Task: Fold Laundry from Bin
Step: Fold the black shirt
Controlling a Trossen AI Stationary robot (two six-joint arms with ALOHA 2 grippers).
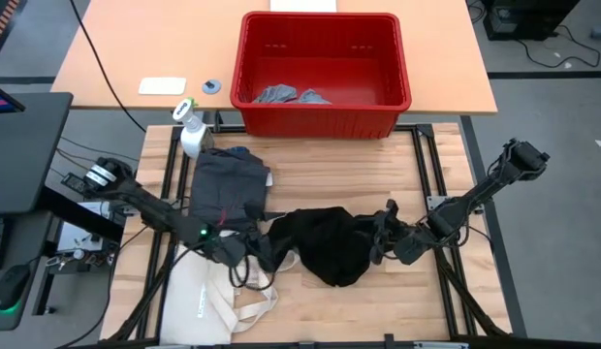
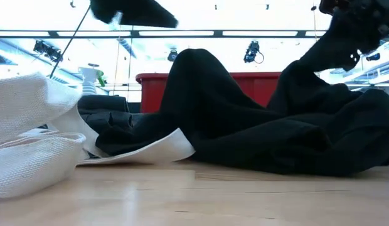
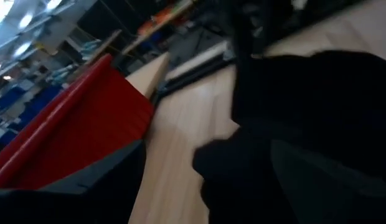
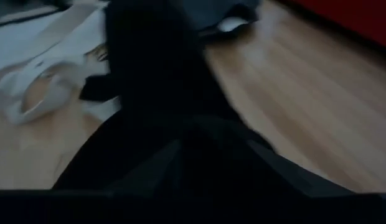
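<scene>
Looking straight down, high view: black garment [image 1: 325, 244] lies bunched in a wide heap near the front middle of the wooden table [image 1: 378, 165], well apart from the red bin [image 1: 323, 73] at the far edge. Bin holds small light grey pieces [image 1: 281, 95]. Dark grey garment [image 1: 226, 186] lies flat to the left, just beside the black heap, with a spray bottle [image 1: 191, 129] near its far corner. Cream tote bag [image 1: 208, 296] sits at the front left. Left gripper [image 1: 250, 254] is raised over the heap's left end, right gripper [image 1: 395, 242] over its right end; against black cloth, whether either set of fingers is parted or pinching cannot be told.

Low view: black garment [image 2: 257, 119] rises in soft humps and drapes to the table, one edge overlapping the tote bag [image 2: 37, 144]. Bin's red wall [image 2: 238, 85] shows behind.

Left wrist view: black cloth [image 3: 311, 124] fills the near field, bin wall [image 3: 75, 130] beyond. Finger state not readable.

Right wrist view: black cloth [image 4: 162, 99] directly ahead, tote handles [image 4: 43, 93] farther off. Finger state not readable.

Handling judgement: soft, limp, light, likely to sag and slide rather than hold shape; not fragile. Best taken at two outer edges or corners, one per gripper, and drawn apart to flatten before folding.
</scene>
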